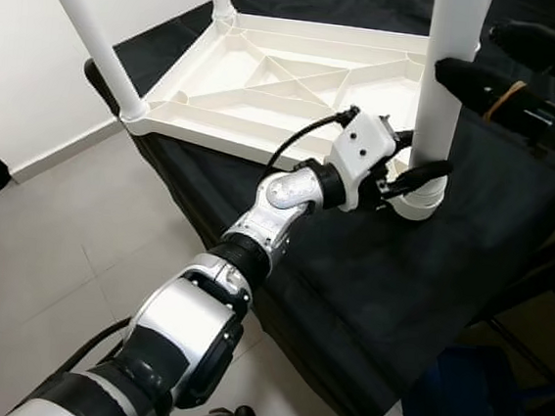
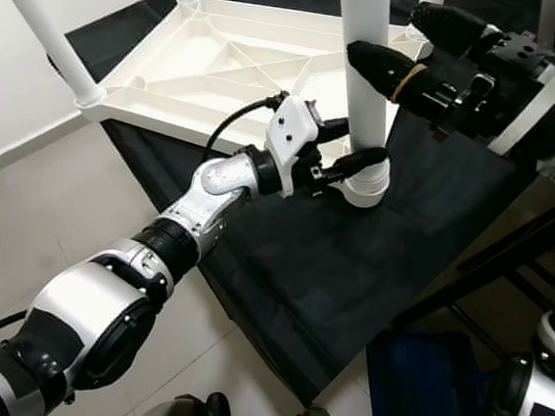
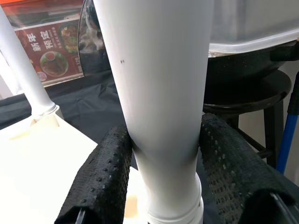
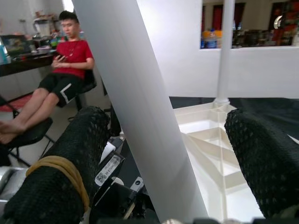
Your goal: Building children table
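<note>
Three white legs are seen fitted to the upturned tabletop [image 1: 270, 79]; the fourth leg [image 1: 444, 96] is clamped low by the left gripper [image 1: 410, 181]. Above it, the right gripper [image 2: 411, 49] straddles the leg, wide open.

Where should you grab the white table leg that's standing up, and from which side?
Best on its round shaft, from the side, a finger on each flank. The leg is upright and smooth, so it fits between two fingers. The left pincer grips low by the collar; the right pincer brackets it higher.
</note>
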Controlling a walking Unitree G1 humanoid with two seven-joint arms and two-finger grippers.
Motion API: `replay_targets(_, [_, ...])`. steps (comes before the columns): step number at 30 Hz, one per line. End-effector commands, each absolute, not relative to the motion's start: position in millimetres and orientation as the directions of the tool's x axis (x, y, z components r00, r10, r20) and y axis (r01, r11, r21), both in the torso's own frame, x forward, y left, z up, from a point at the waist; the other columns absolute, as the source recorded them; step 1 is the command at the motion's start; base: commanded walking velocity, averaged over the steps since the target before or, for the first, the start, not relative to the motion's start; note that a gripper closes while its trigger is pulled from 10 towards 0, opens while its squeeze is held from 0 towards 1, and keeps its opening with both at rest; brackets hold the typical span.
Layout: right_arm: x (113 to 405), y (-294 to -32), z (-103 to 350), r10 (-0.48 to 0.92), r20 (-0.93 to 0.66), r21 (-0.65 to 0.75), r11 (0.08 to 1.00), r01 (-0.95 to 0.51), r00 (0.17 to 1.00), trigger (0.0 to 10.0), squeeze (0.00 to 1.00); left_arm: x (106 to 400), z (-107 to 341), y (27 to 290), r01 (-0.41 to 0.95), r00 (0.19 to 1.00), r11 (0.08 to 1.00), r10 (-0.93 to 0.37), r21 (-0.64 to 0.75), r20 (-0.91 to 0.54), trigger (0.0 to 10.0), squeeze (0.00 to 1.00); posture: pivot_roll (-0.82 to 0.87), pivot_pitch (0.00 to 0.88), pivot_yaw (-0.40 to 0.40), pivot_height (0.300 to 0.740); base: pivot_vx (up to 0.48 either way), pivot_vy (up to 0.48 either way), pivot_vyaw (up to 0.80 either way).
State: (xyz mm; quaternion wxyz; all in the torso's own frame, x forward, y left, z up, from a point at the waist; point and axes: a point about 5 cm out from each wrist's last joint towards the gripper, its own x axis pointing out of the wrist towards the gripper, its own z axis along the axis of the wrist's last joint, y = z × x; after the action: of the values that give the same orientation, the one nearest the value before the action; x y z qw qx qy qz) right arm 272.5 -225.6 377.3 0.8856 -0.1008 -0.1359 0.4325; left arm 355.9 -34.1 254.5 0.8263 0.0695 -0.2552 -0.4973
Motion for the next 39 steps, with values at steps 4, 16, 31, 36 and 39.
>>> replay_targets(4, [282.7,-217.7,372.8,0.820,0.097,-0.357,0.558,-0.749,0.564,10.0,0.00,356.9,246.2,-29.1,0.795,0.383,0.491,-0.862,0.357,0.332,0.0,0.00,-0.15,0.209,0.108,0.740,0.000,0.000,0.00])
replay_targets(16, [301.8,-217.3,367.7,0.781,0.054,-0.452,0.574,-0.682,0.622,0.0,0.00,357.9,252.7,-29.7,0.804,0.362,0.470,-0.873,0.364,0.328,0.0,0.00,-0.15,0.217,0.117,0.740,0.000,0.000,0.00])
replay_targets(31, [319.7,-227.2,373.4,0.645,0.185,-0.422,0.734,-0.532,0.742,0.0,0.00,361.3,259.6,-22.5,0.827,0.351,0.459,-0.873,0.326,0.338,10.0,1.00,-0.14,0.195,0.105,0.740,0.000,0.000,0.00])
replay_targets(36, [325.5,-225.7,363.3,0.573,0.225,-0.340,0.804,-0.488,0.788,0.0,0.00,362.7,270.8,-3.6,0.870,0.293,0.417,-0.867,0.263,0.403,10.0,1.00,-0.14,0.191,0.108,0.740,0.000,0.000,0.00])
replay_targets(39, [327.5,-225.7,359.4,0.534,0.250,-0.297,0.836,-0.461,0.808,0.0,0.00,361.1,276.4,12.6,0.892,0.247,0.377,-0.868,0.248,0.431,10.0,1.00,-0.13,0.192,0.105,0.740,0.000,0.000,0.00])
